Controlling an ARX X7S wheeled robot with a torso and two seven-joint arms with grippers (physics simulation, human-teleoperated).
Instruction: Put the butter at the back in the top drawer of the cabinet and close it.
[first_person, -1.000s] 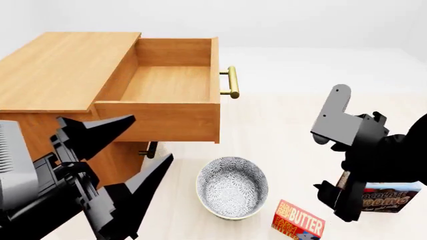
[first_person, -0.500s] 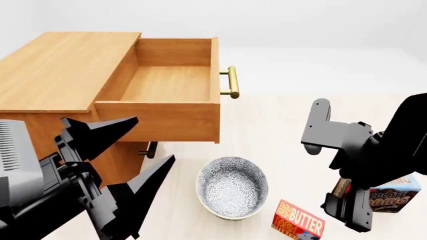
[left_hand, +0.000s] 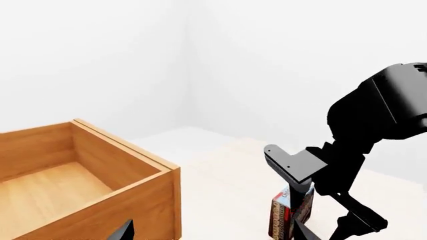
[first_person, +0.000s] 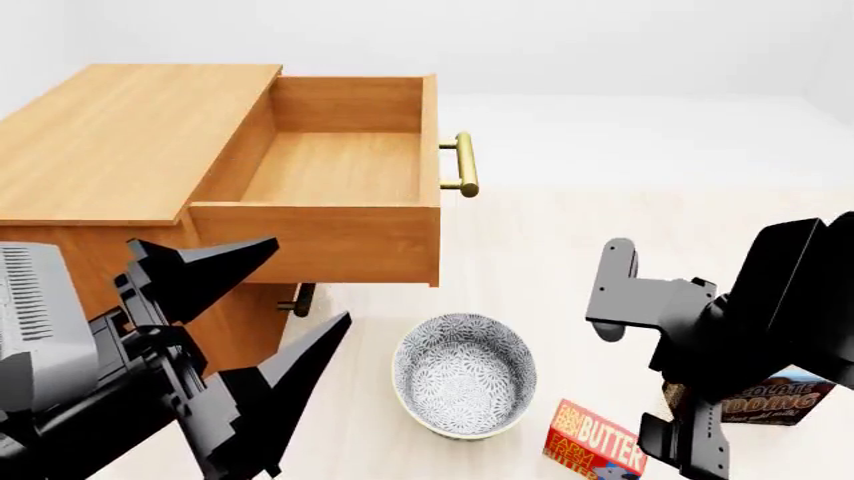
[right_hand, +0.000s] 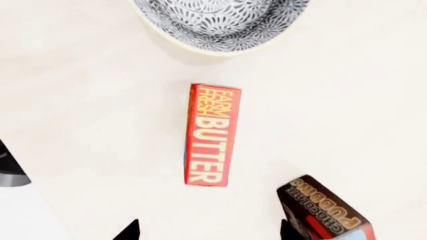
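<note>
The butter (first_person: 598, 450) is a red and yellow box lying flat on the floor, right of the bowl; it also shows in the right wrist view (right_hand: 212, 135). The cabinet (first_person: 120, 140) stands at the left with its top drawer (first_person: 334, 165) pulled open and empty, brass handle (first_person: 462, 165) facing right. The drawer also shows in the left wrist view (left_hand: 80, 190). My right gripper (right_hand: 208, 232) is open, above the floor, with the butter lying ahead of its fingertips. My left gripper (first_person: 310, 278) is open and empty in front of the cabinet.
A patterned bowl (first_person: 465, 375) sits on the floor below the open drawer, close to the butter's end (right_hand: 220, 25). A Chocolate Pudding box (first_person: 767, 398) stands right of the butter, next to one right fingertip (right_hand: 323, 210). A lower drawer handle (first_person: 302, 298) shows under the open drawer.
My right arm has moved left and lower, closer to the butter and over the pudding box. The left arm has barely shifted. Butter, bowl and drawer have not moved.
</note>
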